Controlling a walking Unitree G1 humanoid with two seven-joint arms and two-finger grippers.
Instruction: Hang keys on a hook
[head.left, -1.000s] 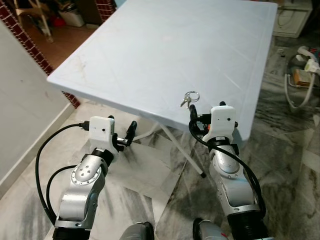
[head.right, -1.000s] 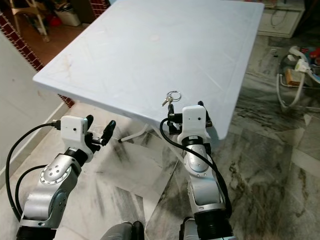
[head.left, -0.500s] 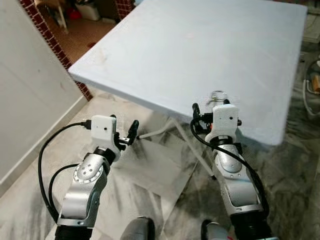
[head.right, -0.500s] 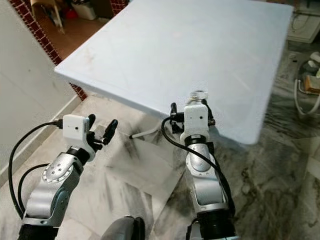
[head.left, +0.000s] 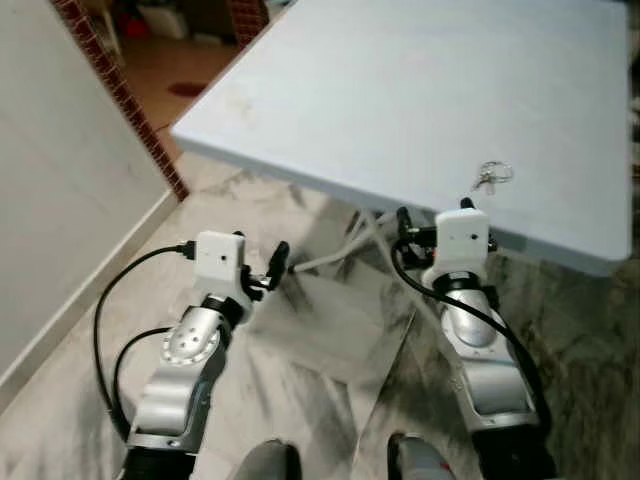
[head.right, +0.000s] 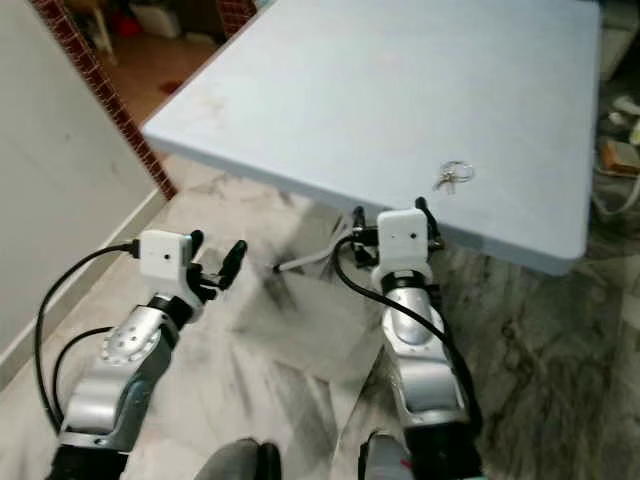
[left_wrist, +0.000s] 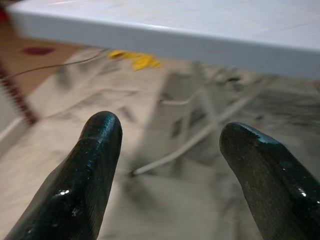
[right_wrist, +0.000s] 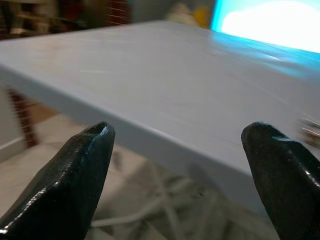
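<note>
Lying on table: keys (head.left: 491, 177), a ring with a couple of small keys, near the table's front edge, toward its right corner.
Table: pale blue-white plastic top (head.left: 420, 90), slightly blurred; white folding legs (head.left: 345, 250) visible under the edge.
Right gripper: (head.left: 432, 216) held up slightly above table-top height at the table's front edge, to the left of the keys and apart from them; in the right wrist view its fingers (right_wrist: 70, 182) stand wide apart with the table edge between them, nothing gripped.
Left gripper: (head.left: 267, 270) raised over the floor, well left of the keys, short of the table; fingers (left_wrist: 82, 175) spread wide, holding nothing.
Floor: grey veined marble tiles (head.left: 320, 350).
Left side: pale wall (head.left: 60, 190) with a red brick edge (head.left: 120, 95).
Hook: cannot tell where.
</note>
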